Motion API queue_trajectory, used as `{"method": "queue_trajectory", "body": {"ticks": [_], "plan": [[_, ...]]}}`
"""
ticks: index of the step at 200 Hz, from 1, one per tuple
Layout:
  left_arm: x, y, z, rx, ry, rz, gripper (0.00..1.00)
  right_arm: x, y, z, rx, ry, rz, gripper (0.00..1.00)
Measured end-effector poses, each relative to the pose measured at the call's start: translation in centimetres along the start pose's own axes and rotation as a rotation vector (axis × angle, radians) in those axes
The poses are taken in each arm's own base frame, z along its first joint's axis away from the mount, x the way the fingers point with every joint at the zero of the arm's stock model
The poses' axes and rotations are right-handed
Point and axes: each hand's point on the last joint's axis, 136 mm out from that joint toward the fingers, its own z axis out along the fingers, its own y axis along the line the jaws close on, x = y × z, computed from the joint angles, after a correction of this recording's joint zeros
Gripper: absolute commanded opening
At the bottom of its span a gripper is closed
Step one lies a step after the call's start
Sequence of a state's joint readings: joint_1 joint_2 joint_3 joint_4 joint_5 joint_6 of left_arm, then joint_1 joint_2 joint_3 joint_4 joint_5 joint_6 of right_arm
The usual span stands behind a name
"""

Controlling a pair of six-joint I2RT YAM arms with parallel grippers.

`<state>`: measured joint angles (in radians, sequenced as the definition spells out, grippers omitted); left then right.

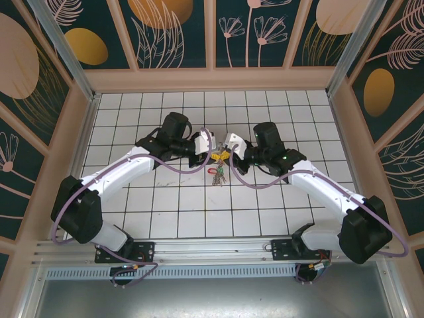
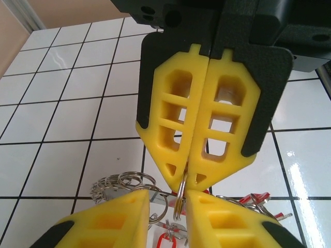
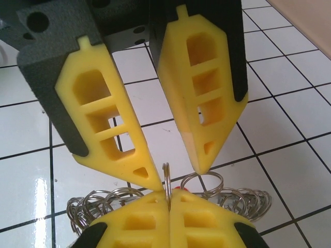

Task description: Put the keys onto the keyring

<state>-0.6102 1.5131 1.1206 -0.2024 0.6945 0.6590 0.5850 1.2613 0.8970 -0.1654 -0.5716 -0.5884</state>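
A small silvery keyring (image 3: pixel 166 173) stands edge-on, and my right gripper (image 3: pixel 169 192) is shut on its lower edge. In the left wrist view the same keyring (image 2: pixel 179 201) hangs from the right gripper (image 2: pixel 185 178) between my left gripper's fingers. My left gripper (image 2: pixel 164 194) is open, one finger close beside the ring and the other well off it. A bunch of keys (image 1: pixel 217 173) with red tags (image 2: pixel 258 199) and several split rings (image 2: pixel 116 186) dangles under the two grippers, which meet above the table's middle (image 1: pixel 222 154).
The white tiled floor (image 1: pixel 165 199) is walled in by a pale wooden frame (image 1: pixel 212 78) on three sides. Both arms reach inward from their bases at the near edge, with purple cables looping beside them.
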Motion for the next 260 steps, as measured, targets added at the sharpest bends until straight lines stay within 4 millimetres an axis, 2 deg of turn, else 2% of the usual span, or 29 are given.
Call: {"method": "queue_trajectory", "body": {"ticks": [29,49,73,132,195,219,235,260], "plan": [[0.3,-0.1,0.2,0.013,0.010,0.001,0.13,0.0,0.0,0.0,0.000,-0.001,0.000,0.00],[0.4,-0.3,0.3,0.023,0.018,0.001,0.00,0.1,-0.1,0.0,0.003,0.004,0.002,0.00],[0.3,-0.3,0.3,0.028,0.019,0.009,0.00,0.1,-0.1,0.0,0.004,0.003,0.003,0.00],[-0.1,-0.2,0.0,0.040,-0.013,-0.008,0.00,0.0,-0.2,0.0,0.009,0.000,0.000,0.12],[-0.3,-0.4,-0.6,0.072,-0.090,-0.059,0.00,-0.5,-0.3,0.1,0.013,-0.028,-0.016,0.14],[-0.6,-0.3,-0.7,0.081,-0.116,-0.068,0.00,-0.8,-0.3,0.1,0.009,-0.042,-0.015,0.12],[-0.8,-0.3,-0.8,0.083,-0.128,-0.071,0.00,-1.0,-0.3,0.0,0.008,-0.050,-0.010,0.03],[-1.1,-0.1,-1.0,0.087,-0.149,-0.073,0.00,-1.2,-0.2,-0.2,0.005,-0.060,-0.012,0.00]]}}
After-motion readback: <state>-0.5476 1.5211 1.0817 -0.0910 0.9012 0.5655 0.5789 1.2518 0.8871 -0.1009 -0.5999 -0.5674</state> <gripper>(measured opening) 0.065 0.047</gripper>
